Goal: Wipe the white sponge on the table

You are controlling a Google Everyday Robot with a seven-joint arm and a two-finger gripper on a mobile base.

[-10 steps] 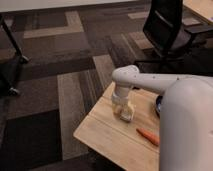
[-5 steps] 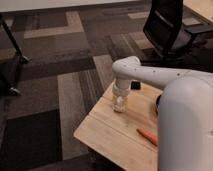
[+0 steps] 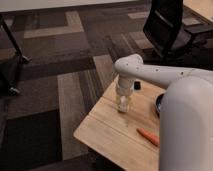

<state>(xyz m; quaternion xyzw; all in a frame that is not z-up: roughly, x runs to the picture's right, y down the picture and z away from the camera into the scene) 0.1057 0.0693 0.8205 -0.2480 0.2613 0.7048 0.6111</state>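
Jaws of the white arm's gripper (image 3: 122, 103) point straight down at the light tan wooden plank tabletop (image 3: 107, 127), well above it, though whether they clamp a small off-white rectangular sponge cannot be told. Compared with a second ago, the jaws have risen a little, away from the slim orange stick-shaped object (image 3: 148, 136) on the tabletop. Beyond lie a small dark round object (image 3: 137, 86), a black office chair (image 3: 167, 30) and striped carpet floor (image 3: 55, 70).
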